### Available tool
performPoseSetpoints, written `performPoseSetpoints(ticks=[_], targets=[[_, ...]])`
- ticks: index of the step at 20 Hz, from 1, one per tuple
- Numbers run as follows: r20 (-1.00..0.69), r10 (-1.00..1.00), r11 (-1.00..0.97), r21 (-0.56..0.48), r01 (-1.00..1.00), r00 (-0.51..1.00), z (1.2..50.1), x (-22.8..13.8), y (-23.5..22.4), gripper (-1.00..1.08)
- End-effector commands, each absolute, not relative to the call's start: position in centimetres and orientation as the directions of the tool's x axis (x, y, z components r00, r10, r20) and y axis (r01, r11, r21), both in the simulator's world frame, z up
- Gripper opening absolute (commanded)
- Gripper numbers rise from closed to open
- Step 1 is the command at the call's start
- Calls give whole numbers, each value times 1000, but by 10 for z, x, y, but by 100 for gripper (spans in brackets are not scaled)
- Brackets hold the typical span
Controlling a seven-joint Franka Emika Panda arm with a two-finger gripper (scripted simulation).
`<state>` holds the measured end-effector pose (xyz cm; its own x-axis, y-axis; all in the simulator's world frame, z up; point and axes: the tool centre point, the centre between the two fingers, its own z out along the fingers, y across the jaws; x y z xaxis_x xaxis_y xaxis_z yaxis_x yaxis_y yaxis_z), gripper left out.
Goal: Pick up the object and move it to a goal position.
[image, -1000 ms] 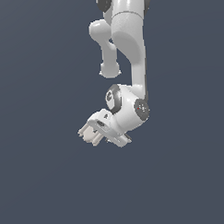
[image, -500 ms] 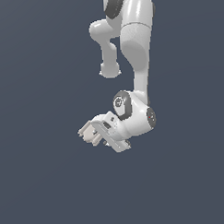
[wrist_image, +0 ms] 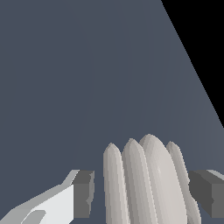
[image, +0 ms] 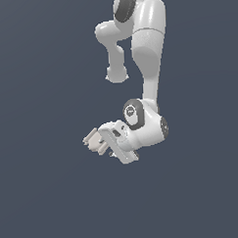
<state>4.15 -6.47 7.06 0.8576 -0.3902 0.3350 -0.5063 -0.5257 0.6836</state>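
Observation:
The object (image: 92, 140) is a small pale beige ridged piece, seen in the exterior view at the tip of the white hand. My gripper (image: 96, 142) points toward the exterior view's left, tilted, and is open around the object. In the wrist view the object (wrist_image: 146, 183) shows as several rounded ridges standing between the two dark grey fingertips (wrist_image: 84, 193), which sit at either side of it. Its lower part is cut off by the frame edge.
The white arm (image: 148, 56) rises above and to the exterior view's right of the hand. A plain dark grey ground (wrist_image: 87, 78) fills both views. Beyond its edge the wrist view shows a black area (wrist_image: 205, 35).
The wrist and forearm have dropped a little and the hand has tilted slightly. The object between the fingers has stayed at almost the same spot.

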Motion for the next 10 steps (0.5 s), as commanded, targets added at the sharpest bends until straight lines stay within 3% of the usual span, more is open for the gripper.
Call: performPoseSetpoints(ticks=[1, 10], targets=[[335, -390, -526, 684, -506, 858, 71, 41, -65, 68], [338, -390, -523, 684, -508, 857, 54, 39, -85, 68]])
